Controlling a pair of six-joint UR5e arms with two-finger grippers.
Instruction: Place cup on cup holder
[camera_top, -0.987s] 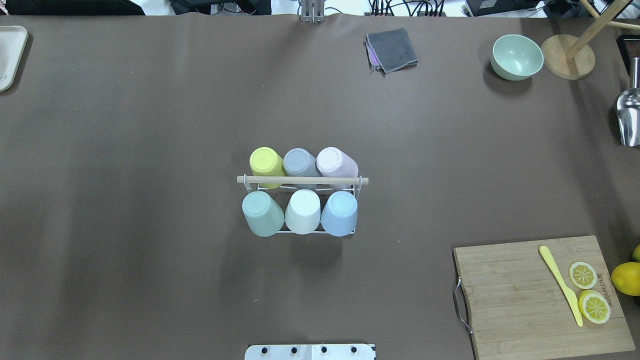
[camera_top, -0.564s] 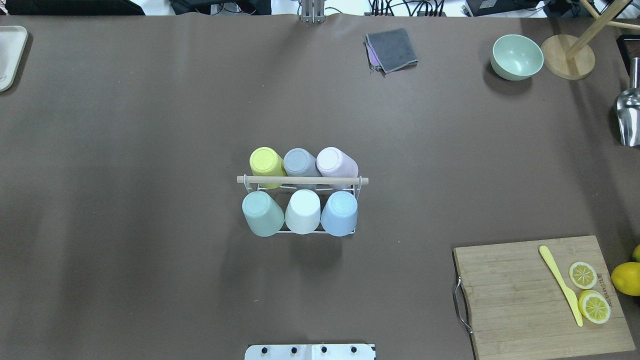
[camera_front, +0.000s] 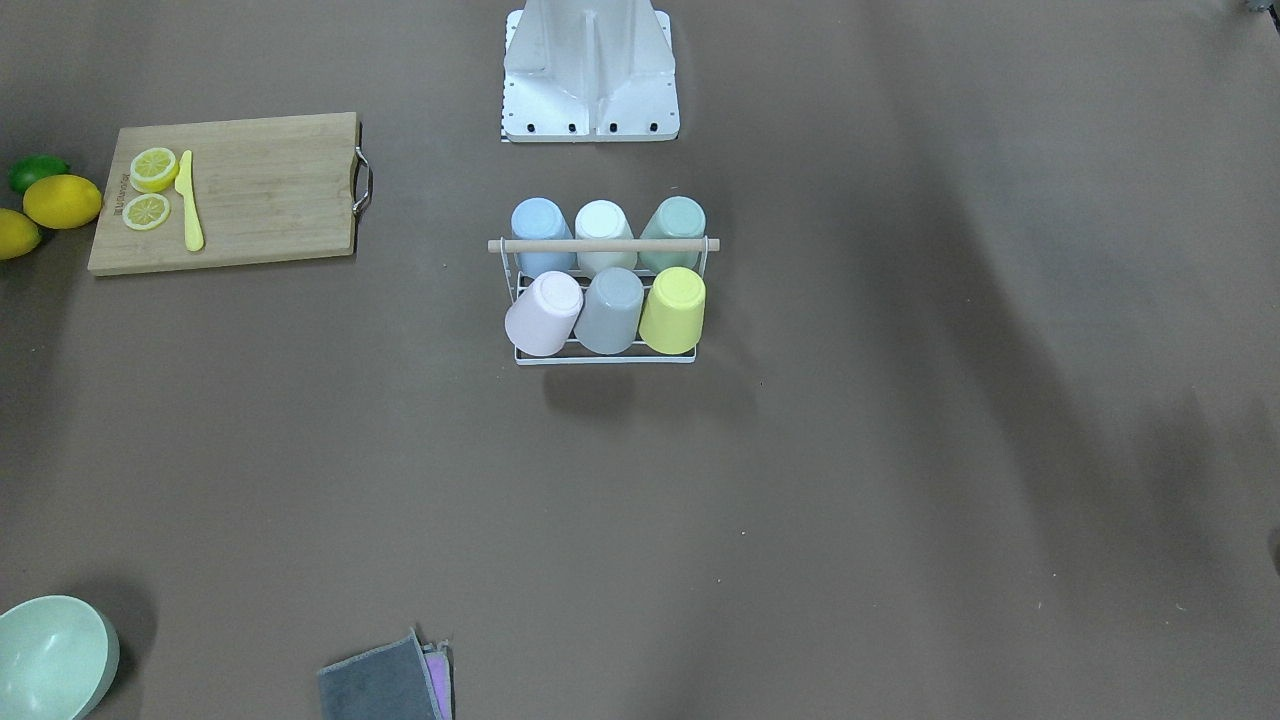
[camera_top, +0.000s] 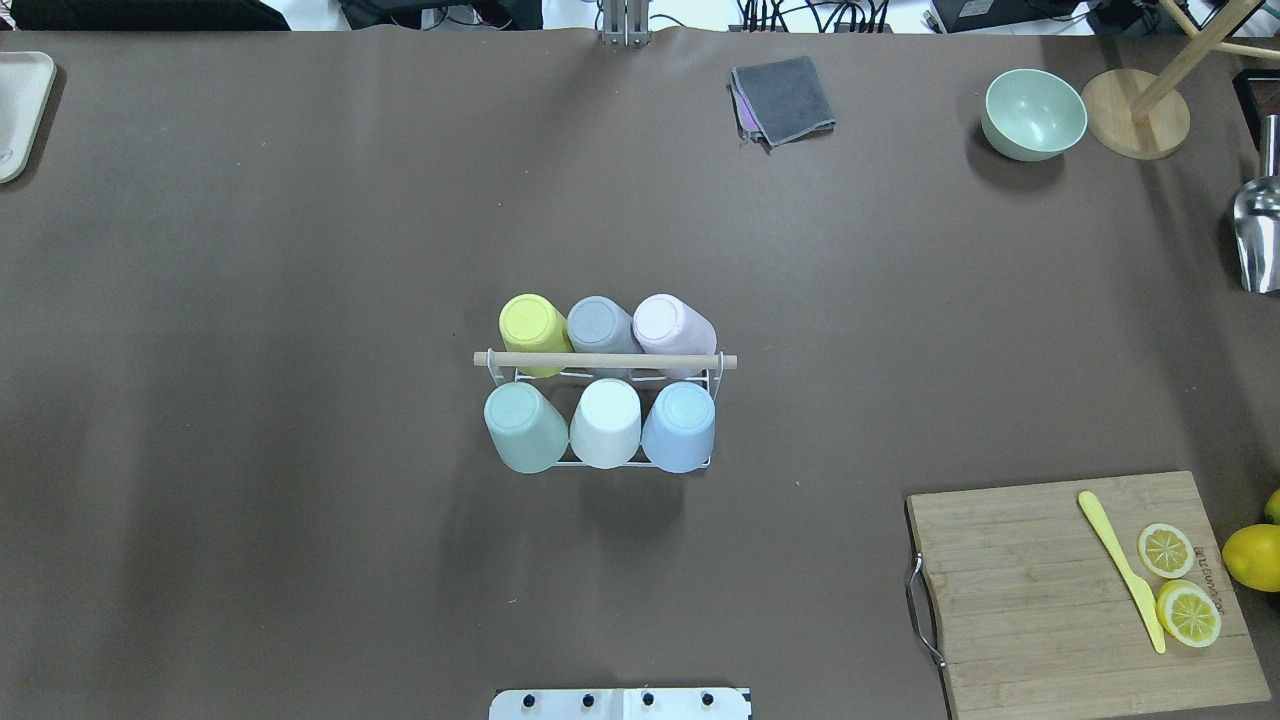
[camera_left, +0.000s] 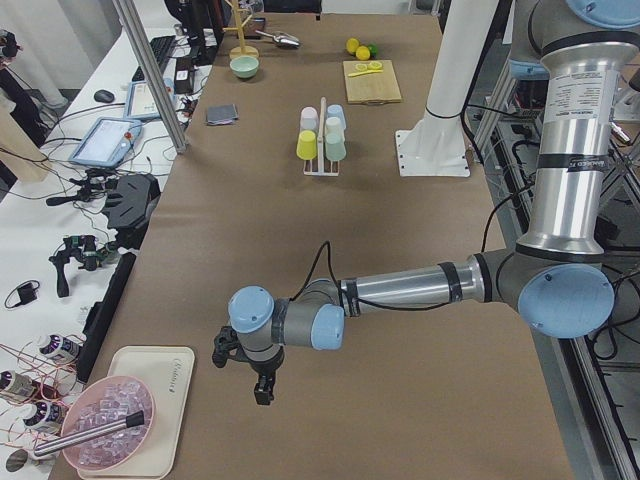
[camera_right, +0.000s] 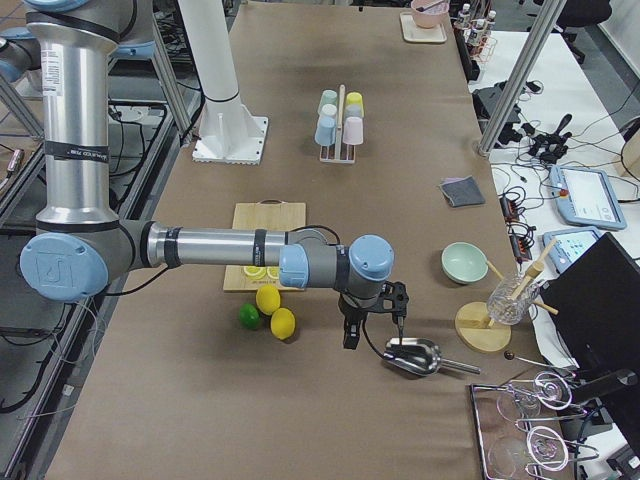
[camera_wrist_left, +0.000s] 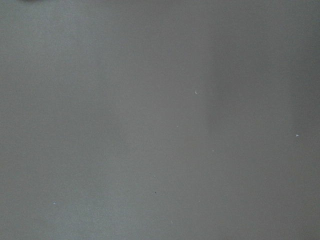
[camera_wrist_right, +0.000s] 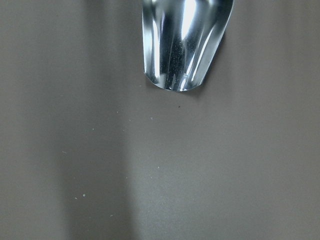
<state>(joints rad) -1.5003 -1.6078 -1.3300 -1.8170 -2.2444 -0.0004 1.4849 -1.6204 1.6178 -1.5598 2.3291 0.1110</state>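
The cup holder (camera_top: 605, 361), a white wire rack with a light wooden rod across its top, stands mid-table and also shows in the front view (camera_front: 603, 245). Several upturned cups sit on its prongs: yellow (camera_top: 533, 325), grey (camera_top: 598, 324) and pink (camera_top: 670, 325) in the far row, green (camera_top: 522, 428), white (camera_top: 606, 424) and blue (camera_top: 680, 427) in the near row. My left gripper (camera_left: 262, 385) hangs over the table's left end, far from the rack. My right gripper (camera_right: 350, 335) hangs over the right end. Both are open.
A cutting board (camera_top: 1080, 590) with a yellow knife (camera_top: 1120, 570) and lemon slices lies near right. A mint bowl (camera_top: 1033, 113), a wooden stand (camera_top: 1135, 112), a metal scoop (camera_wrist_right: 186, 40) and a grey cloth (camera_top: 783, 100) lie at the far right. A tray (camera_top: 20, 110) is far left.
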